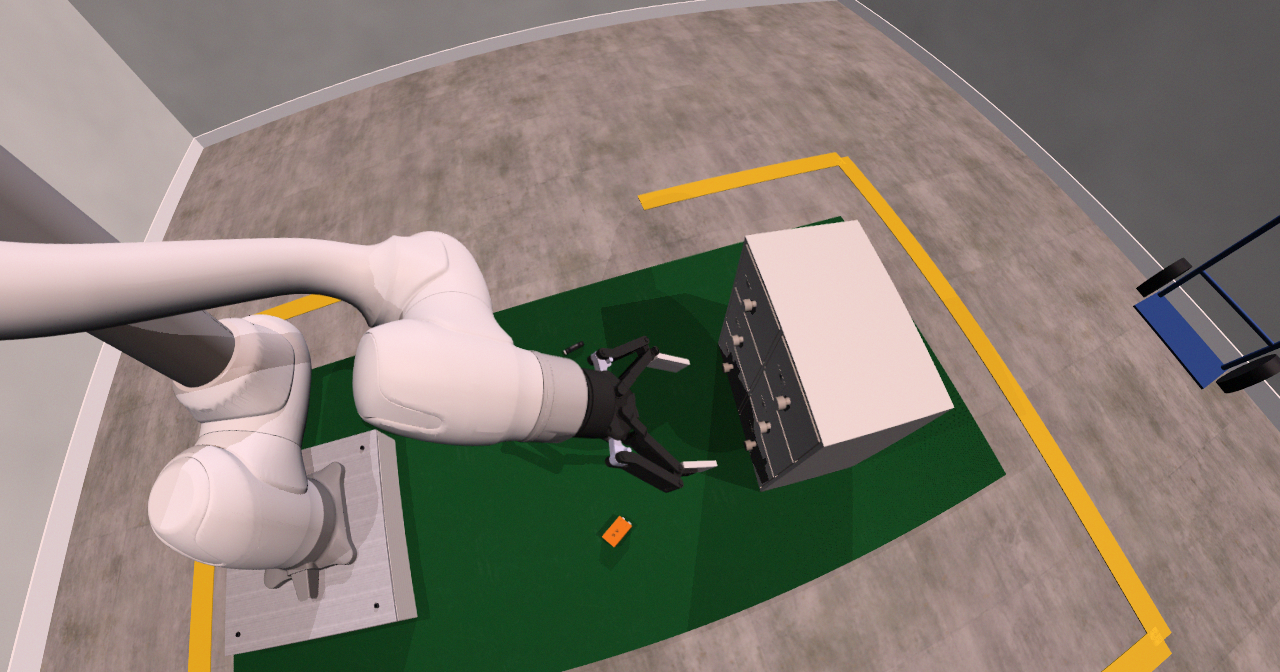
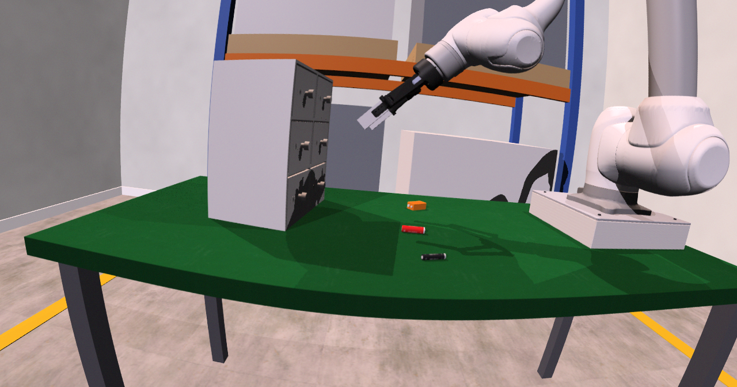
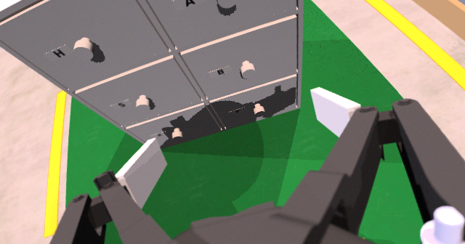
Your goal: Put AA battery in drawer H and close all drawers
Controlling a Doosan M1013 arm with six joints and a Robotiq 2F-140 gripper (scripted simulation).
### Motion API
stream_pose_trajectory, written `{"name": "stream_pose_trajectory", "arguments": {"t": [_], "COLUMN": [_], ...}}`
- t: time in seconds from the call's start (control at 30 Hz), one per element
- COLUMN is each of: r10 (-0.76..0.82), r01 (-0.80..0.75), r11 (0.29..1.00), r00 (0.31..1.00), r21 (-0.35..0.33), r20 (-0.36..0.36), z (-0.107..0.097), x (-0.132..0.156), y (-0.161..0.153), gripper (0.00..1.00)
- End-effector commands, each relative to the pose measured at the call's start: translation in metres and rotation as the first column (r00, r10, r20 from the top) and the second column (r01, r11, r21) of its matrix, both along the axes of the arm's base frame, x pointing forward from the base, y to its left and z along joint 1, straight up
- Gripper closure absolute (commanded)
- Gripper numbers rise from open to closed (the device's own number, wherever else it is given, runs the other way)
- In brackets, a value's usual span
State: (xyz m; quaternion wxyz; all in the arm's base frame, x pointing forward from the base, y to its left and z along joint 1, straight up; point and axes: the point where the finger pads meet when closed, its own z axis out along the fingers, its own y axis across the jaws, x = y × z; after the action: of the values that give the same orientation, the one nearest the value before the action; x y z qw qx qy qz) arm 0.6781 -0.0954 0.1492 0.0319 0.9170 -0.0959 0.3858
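- The claw (image 1: 691, 413) hangs in the air in front of the chest (image 1: 845, 328), released, its 2 white pads (image 3: 328, 107) spread wide with nothing between them.
- From the side, the claw (image 2: 372, 117) slants down toward the chest's (image 2: 250, 137) drawers, apart from the front and well above the green desk (image 2: 154, 240).
- The wrist view faces the drawer fronts: drawer H (image 3: 78, 55) is top left, drawer A (image 3: 218, 8) top right, S (image 3: 134, 96) and B (image 3: 232, 67) on the row below, and 2 more at the bottom lie partly in the arm's shadow, their labels unreadable.
- All 6 drawers look pushed in, each with a pale knob.
- 3 small things lie on the desk between the chest and the arm's grey base plate (image 2: 669, 232).
- A black cylinder with a pale tip, which looks like the AA battery (image 2: 433, 256), lies nearest the desk's front edge.
- A red cylinder (image 2: 413, 228) lies just behind it.
- An orange block (image 2: 416, 205) lies farther back.
- In the top view the black battery (image 1: 572, 346) peeks out beside the wrist, the orange block (image 1: 616, 531) lies in the open, and the red cylinder is hidden by the arm.
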Motion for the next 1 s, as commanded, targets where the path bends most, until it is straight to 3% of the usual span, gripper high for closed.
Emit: {"name": "stream_pose_trajectory", "arguments": {"t": [0.0, 0.4, 0.67, 0.73, 0.97], "r10": [-0.026, -0.016, -0.011, -0.011, -0.004], "r01": [0.026, 0.018, 0.023, 0.023, 0.031], "r11": [0.999, 0.999, 0.998, 0.998, 0.996], "r00": [0.999, 0.998, 0.978, 0.978, 0.947], "r21": [-0.03, -0.028, -0.057, -0.057, -0.08], "r20": [0.019, 0.06, 0.206, 0.206, 0.323], "z": [-0.001, -0.002, -0.013, -0.013, -0.022], "x": [0.0, 0.005, 0.016, 0.016, 0.025], "y": [-0.001, 0.003, 0.001, 0.001, -0.001], "gripper": [0.0, 0.0, 0.0, 0.0, 0.0]}}
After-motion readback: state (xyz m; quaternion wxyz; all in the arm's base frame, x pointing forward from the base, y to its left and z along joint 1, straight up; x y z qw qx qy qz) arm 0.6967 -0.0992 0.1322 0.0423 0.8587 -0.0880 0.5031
